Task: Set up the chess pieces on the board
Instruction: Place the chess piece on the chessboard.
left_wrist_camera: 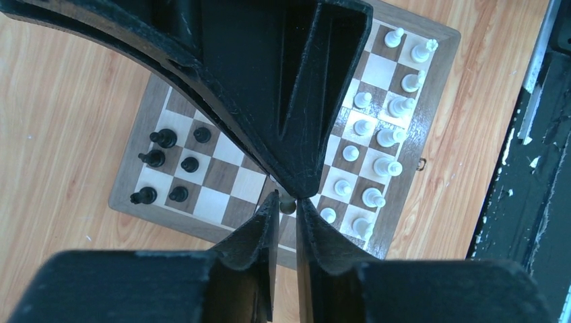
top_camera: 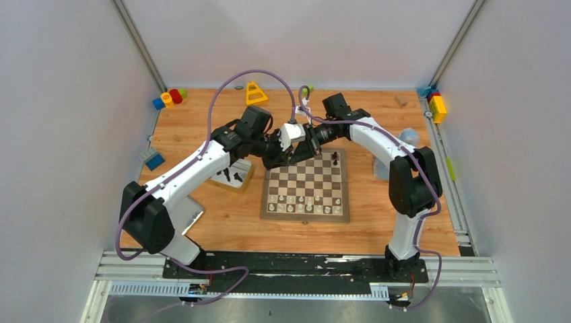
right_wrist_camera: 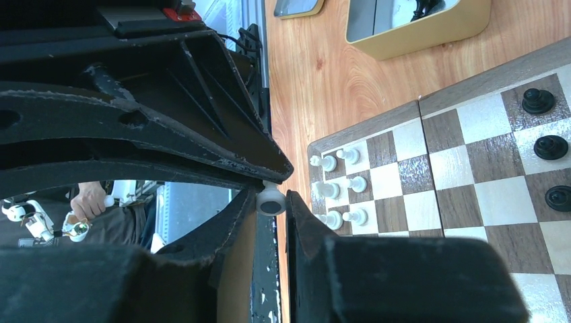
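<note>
Top external: my left hand (top_camera: 291,157) and right hand (top_camera: 306,148) meet tip to tip above the far-left corner of the board (top_camera: 306,176) on the desk (top_camera: 377,222). Left wrist: fingers (left_wrist_camera: 266,225) narrow, nipping a small white piece (left_wrist_camera: 287,204); black pieces (left_wrist_camera: 165,158) left, white pieces (left_wrist_camera: 377,134) right. Right wrist: my fingers (right_wrist_camera: 303,219) pinch that same piece too, base showing.

The board (top_camera: 306,176) has dark brown and cream checks inside a grey-brown wood border. Black chess pieces (left_wrist_camera: 163,138) and white chess pieces (left_wrist_camera: 386,137) stand on it. The worktop (top_camera: 229,225) is orange-brown woodgrain.
</note>
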Robot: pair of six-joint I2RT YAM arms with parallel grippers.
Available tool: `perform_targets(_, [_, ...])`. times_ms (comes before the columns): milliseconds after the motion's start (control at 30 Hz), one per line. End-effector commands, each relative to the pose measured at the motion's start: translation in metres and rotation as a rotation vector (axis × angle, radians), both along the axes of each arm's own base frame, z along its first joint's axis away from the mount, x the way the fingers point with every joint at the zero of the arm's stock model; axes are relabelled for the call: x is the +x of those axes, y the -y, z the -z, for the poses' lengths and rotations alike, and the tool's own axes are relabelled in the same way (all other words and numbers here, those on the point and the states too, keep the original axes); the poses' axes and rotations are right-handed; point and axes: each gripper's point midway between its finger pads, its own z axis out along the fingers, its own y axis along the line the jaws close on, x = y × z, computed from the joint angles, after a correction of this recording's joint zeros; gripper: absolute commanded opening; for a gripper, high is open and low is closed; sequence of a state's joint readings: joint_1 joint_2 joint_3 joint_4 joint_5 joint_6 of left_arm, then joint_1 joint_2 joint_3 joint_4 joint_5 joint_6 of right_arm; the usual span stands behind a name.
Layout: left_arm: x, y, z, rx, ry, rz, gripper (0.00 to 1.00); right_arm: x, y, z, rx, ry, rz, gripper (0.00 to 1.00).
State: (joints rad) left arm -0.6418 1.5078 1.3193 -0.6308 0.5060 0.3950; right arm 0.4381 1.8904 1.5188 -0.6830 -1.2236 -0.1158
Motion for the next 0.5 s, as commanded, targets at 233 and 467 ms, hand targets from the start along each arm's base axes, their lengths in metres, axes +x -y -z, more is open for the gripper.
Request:
perform_targets(233, [0.010,0.000,-0.028,-0.076,0.037,-0.052,0.65,0.007,0.021,-0.040,0.064,0.126,0.046,0.00])
perform_targets(467, [0.045,-0.010,-0.075,-0.210,0.054,-0.141,0.79,0.015,0.053,-0.063,0.104,0.158,0.130,0.00])
